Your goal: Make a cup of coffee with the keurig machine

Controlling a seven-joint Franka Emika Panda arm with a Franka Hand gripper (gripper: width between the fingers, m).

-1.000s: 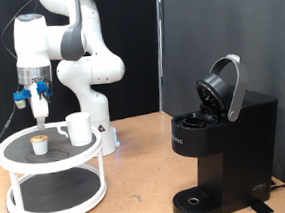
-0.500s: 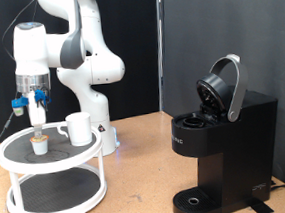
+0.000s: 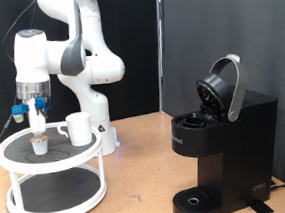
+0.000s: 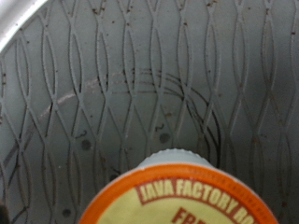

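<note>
The end effector (image 3: 37,127) hangs straight above the pod (image 3: 39,145), its tip just over the pod's top; its fingers are wide open. The wrist view looks down at the pod's orange lid (image 4: 177,198) on the patterned grey surface of the stand. By my judgement the step in hand is picking up the pod, not yet gripped. The grasp calls for a short, straight descent with the fingers on either side of the pod, and care not to knock the cup (image 3: 78,128), which stands just beside the pod on the exterior view's right, on the same top tier of the stand (image 3: 16,156). The machine (image 3: 226,144) sits on the table (image 3: 139,177) well apart from the pod, on the exterior view's right, lid raised and holder open. Count: one pod, one cup, one machine, one two-tier stand
</note>
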